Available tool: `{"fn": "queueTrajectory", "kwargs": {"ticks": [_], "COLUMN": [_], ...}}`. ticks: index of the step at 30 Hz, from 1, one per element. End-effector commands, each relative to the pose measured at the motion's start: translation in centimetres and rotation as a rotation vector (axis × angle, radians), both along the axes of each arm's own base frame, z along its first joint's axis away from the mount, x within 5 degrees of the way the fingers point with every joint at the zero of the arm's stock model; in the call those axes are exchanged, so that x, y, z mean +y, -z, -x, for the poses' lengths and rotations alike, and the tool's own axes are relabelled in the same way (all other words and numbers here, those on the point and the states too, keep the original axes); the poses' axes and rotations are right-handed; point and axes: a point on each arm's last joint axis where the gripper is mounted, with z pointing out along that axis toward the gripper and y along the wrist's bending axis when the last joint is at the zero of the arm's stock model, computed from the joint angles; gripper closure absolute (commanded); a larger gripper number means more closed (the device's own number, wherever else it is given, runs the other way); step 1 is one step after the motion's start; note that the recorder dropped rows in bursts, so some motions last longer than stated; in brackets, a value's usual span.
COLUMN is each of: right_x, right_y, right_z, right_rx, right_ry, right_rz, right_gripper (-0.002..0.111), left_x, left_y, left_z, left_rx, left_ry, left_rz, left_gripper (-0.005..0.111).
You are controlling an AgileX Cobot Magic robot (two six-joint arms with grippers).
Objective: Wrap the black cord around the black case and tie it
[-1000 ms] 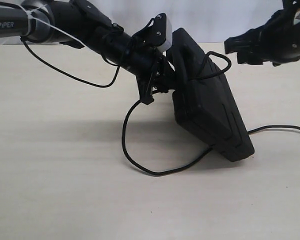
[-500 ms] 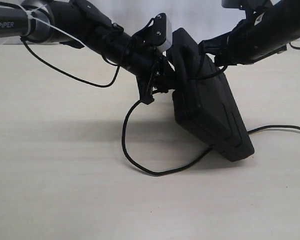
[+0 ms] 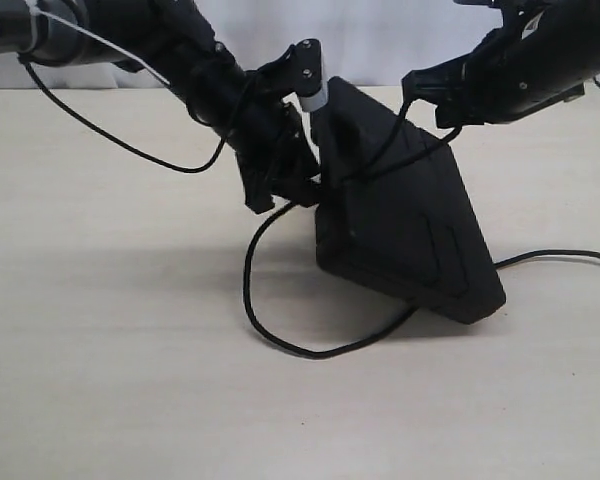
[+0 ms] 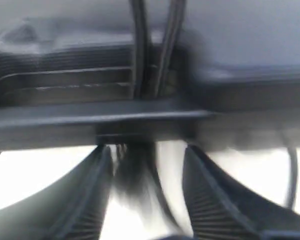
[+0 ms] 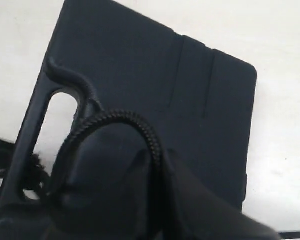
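Observation:
The black case (image 3: pixel 420 230) leans tilted on its lower edge on the table, and its handle slot (image 5: pixel 60 112) shows in the right wrist view. My left gripper (image 3: pixel 313 165) stands open just beside the case's upper left edge. Its fingers (image 4: pixel 92 200) are apart, with a blurred dark strand between them. The black cord (image 3: pixel 255 300) loops on the table, passes under the case and trails right. Two strands of the cord (image 4: pixel 140 50) cross the case (image 4: pixel 65 75). My right gripper (image 3: pixel 425 95) is shut on the cord (image 5: pixel 152 137) above the case face (image 5: pixel 140 65).
The pale tabletop (image 3: pixel 110 380) spreads out in front of and to the left of the case. A thin arm wire (image 3: pixel 120 145) hangs below the left arm. The cord runs out of view at the right edge.
My left gripper opened, let go of the case edge and drew back left. The case leaned over more. My right gripper closed on the cord loop above the case.

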Motion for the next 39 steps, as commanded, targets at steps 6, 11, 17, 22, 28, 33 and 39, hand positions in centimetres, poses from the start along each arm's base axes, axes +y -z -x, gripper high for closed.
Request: {"fn": "queueTrajectory", "kwargs": {"ticks": [6,11,17,22,28,33,39], "right_x": [-0.1,0.0,-0.1,-0.1,-0.1,-0.1,-0.1], "right_y": [-0.4,-1.1,-1.4,-1.5,-1.5,-1.5,-1.5], "right_z": [0.2,0.6,0.8,0.8,0.8,0.8,0.8], "right_rx": [0.002,-0.014,-0.019,-0.024,-0.026,-0.022,-0.021], "right_ry": [-0.009,-0.009,-0.025,-0.025,-0.024,-0.025,-0.024], "right_rz": [0.009,-0.010,-0.002,-0.003,-0.003,-0.002,-0.004], "right_gripper": [0.104,0.104,0.104,0.104,0.104,0.104,0.103], "left_x": [0.4,-0.3,-1.4,-2.1,-3.0,-3.9,-4.8], "left_y": [-5.7,-5.6,-4.1,-2.3,-0.1,2.0,3.0], "left_z": [2.7,2.3,1.5,1.0,-0.2,-1.1,-0.9], "left_rx": [0.015,-0.030,-0.040,0.001,-0.003,-0.045,-0.035], "left_ry": [0.078,0.110,0.142,0.132,0.071,-0.015,-0.009], "left_rz": [0.029,0.117,0.220,0.295,0.380,0.340,0.325], "left_gripper": [0.061,0.061,0.061,0.061,0.061,0.061,0.061]}}
